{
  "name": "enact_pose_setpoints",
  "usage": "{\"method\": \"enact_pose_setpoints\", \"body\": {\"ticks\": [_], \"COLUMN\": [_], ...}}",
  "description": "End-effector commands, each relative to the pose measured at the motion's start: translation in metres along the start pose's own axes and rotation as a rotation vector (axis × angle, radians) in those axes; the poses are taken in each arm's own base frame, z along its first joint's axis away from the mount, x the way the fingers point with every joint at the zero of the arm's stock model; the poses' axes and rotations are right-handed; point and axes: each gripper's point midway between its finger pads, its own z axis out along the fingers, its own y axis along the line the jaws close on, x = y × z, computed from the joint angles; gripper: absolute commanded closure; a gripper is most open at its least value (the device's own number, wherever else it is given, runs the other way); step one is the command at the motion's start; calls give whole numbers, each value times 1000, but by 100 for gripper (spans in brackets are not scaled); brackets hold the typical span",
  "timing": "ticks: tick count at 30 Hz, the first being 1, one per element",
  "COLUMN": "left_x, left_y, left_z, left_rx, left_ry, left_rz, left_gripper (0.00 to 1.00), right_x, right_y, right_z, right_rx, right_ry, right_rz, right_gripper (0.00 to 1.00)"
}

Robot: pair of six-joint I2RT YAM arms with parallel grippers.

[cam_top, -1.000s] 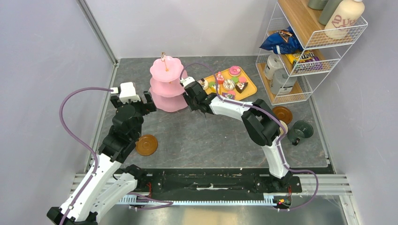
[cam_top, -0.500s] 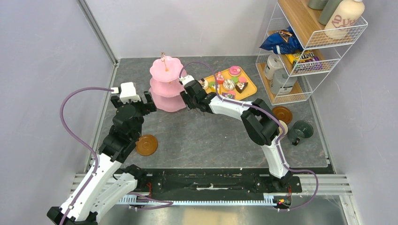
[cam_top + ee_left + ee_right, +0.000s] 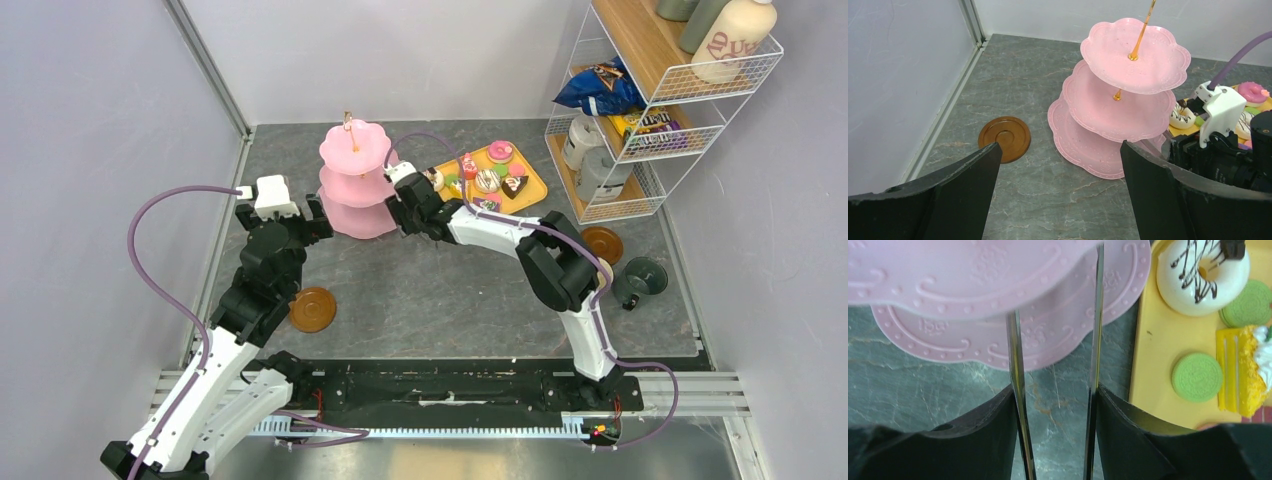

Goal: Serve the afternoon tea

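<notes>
The pink three-tier stand [image 3: 355,185] stands empty at the back of the table; it also shows in the left wrist view [image 3: 1128,75]. My right gripper [image 3: 407,205] is half open around metal tongs [image 3: 1018,365]. The tongs' two blades stand apart and reach the stand's lower tiers [image 3: 998,280]. Beside it lies the yellow tray [image 3: 533,178] with donuts, macarons and cake wedges, among them a white chocolate-striped donut [image 3: 1203,277], a green macaron [image 3: 1197,377] and a yellow wedge [image 3: 1248,370]. My left gripper [image 3: 310,222] is open and empty just left of the stand.
One brown saucer [image 3: 312,309] lies by the left arm, another [image 3: 601,244] at the right next to a dark green mug [image 3: 640,280]. A wire shelf [image 3: 650,110] at the right holds two pale mugs, a blue bag, a yellow packet and a cream bottle.
My right gripper has stayed in place with the tongs. The left arm has not moved.
</notes>
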Motion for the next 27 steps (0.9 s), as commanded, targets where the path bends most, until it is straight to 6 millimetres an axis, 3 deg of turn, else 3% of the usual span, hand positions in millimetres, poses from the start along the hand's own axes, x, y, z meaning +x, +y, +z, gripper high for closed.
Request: {"method": "enact_pose_setpoints", "body": {"ticks": [1,16,22,27], "left_x": [-10,-10,-8,-8], "left_y": [-4,-5,-6,-7], "left_z": [1,1,2,2], "left_rx": [12,17,24,28], "left_ry": [-37,-34,-30,-29], "left_rz": [-54,-57,-57,-59], "left_gripper": [4,4,4,4], "right_x": [-30,1,21,41], "right_y": [-9,-32,-57,-95], "right_z": [-33,-96,-128,-154], "right_rx": [6,47,118,198], "right_ry": [-84,-4,79,152], "right_rz": [31,10,18,84], "right_gripper": [40,40,42,43]}}
